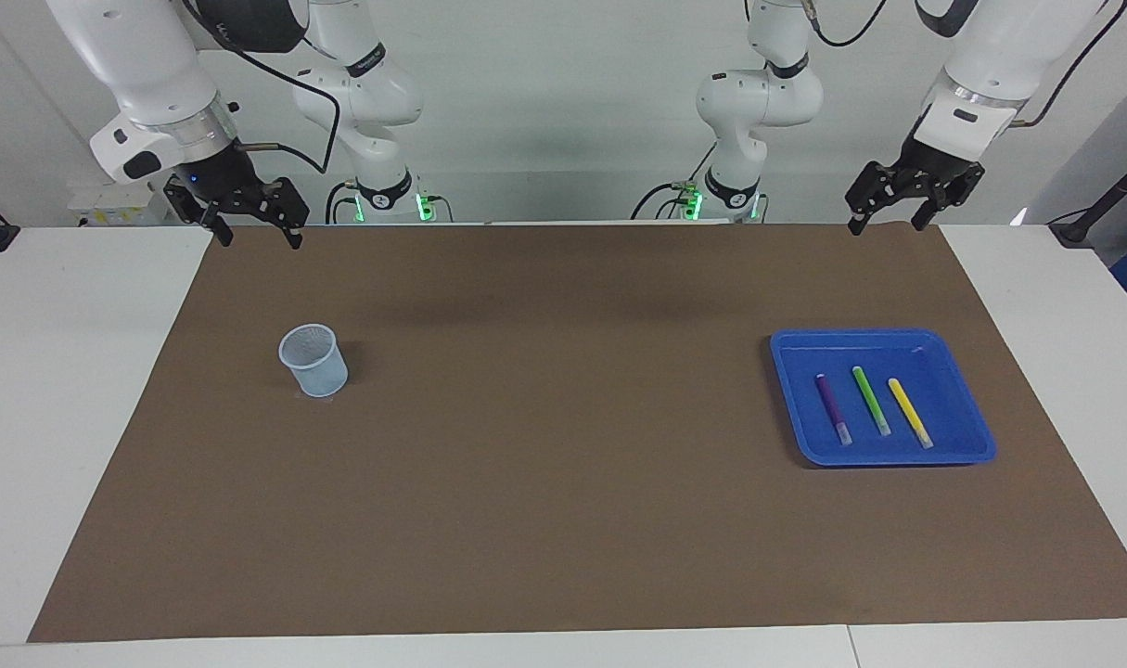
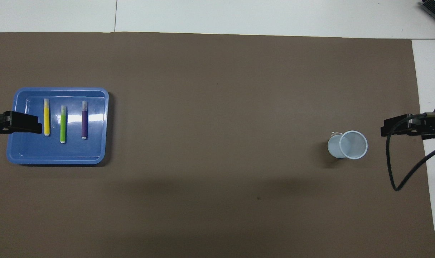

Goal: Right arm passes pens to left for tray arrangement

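Left gripper (image 1: 890, 223): spread, empty, raised over the mat edge at the robots' end, waiting.
Right gripper (image 1: 254, 232): spread, empty, raised likewise.
Tray (image 1: 976, 436): on the brown mat (image 1: 544, 464), toward the left arm's end.
Pens: purple pen (image 1: 832, 408), green pen (image 1: 871, 401), yellow pen (image 1: 910, 413), side by side, apart, in the tray.
Cup (image 1: 314, 361): upright, toward the right arm's end.

Tray (image 1: 973, 445): shallow rectangular bright-blue plastic, flat on the table below the raised, open left pincer (image 1: 890, 223). Pens, lying in it side by side, apart: purple pen (image 1: 833, 409), green pen (image 1: 871, 400), yellow pen (image 1: 910, 412); pale ends farthest from the pincer.
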`<act>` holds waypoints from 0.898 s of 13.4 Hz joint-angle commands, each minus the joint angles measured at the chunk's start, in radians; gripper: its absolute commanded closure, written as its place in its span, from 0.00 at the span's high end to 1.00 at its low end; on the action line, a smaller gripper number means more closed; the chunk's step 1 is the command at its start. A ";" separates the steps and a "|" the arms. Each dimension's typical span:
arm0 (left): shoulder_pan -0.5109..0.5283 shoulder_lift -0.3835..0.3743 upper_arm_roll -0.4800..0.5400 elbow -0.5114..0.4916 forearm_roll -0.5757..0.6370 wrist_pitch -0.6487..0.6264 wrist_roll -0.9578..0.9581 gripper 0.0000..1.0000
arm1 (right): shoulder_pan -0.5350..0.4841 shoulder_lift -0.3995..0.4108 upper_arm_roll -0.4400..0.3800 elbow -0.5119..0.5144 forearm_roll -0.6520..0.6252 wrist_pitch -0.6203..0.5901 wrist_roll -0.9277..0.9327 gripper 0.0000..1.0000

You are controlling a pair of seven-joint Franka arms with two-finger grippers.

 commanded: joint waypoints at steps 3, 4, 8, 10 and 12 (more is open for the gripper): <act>-0.020 0.025 0.007 0.062 -0.007 -0.044 -0.002 1.00 | -0.007 -0.011 0.004 -0.005 0.001 0.000 -0.018 1.00; -0.029 0.029 0.007 0.073 -0.004 -0.049 -0.002 1.00 | -0.007 -0.011 0.004 -0.005 0.001 0.000 -0.018 1.00; -0.029 0.051 0.007 0.081 0.000 -0.039 -0.002 1.00 | -0.007 -0.011 0.004 -0.005 0.001 0.000 -0.018 1.00; -0.029 0.052 0.007 0.081 0.000 -0.036 -0.002 1.00 | -0.007 -0.011 0.004 -0.005 0.001 0.000 -0.018 1.00; -0.029 0.055 0.008 0.081 0.000 -0.036 -0.002 1.00 | -0.007 -0.011 0.004 -0.005 0.001 0.000 -0.017 1.00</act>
